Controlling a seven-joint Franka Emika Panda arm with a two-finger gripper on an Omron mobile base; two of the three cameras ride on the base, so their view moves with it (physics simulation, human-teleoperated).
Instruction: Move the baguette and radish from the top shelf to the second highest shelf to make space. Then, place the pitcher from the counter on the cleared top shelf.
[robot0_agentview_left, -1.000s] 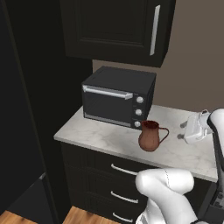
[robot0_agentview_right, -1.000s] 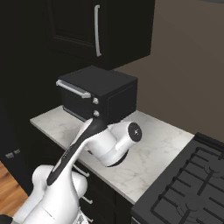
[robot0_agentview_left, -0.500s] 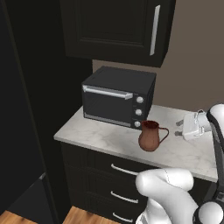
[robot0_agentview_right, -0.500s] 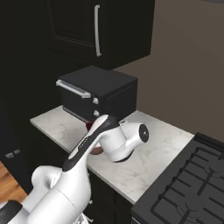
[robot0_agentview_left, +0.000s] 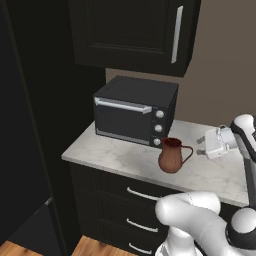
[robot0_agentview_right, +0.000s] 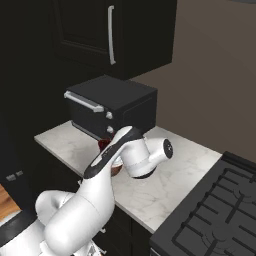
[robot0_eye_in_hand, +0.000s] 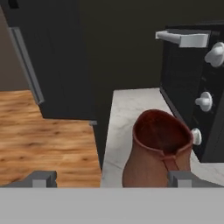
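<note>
The pitcher (robot0_agentview_left: 172, 156) stands upright on the counter (robot0_agentview_left: 125, 157), just in front of the black toaster oven (robot0_agentview_left: 136, 110), near the oven's knob end. Its loop handle points away from the oven's door side, toward the gripper (robot0_agentview_left: 209, 144). The gripper hangs above the counter beside the pitcher, apart from it, with its jaws spread wide and nothing between them.

A black wall cabinet (robot0_agentview_left: 135, 30) with a silver bar handle hangs above the oven. Black drawers (robot0_agentview_left: 131, 194) with silver handles sit under the counter below the pitcher. A tall dark unit rises past the counter's end on the oven's door side.

The right base view adds a black stove top (robot0_agentview_right: 215, 215) with grates, butting against the counter on the far side from the oven. There the white arm covers most of the pitcher (robot0_agentview_right: 106, 145), leaving a sliver of its rim showing.

The hand view looks down into the pitcher's (robot0_eye_in_hand: 157, 153) open mouth, with the oven's knobs (robot0_eye_in_hand: 204, 101) close behind it and the two fingertips (robot0_eye_in_hand: 43, 178) flanking it, well apart. It also shows wooden floor (robot0_eye_in_hand: 48, 135) beyond the counter's edge.
</note>
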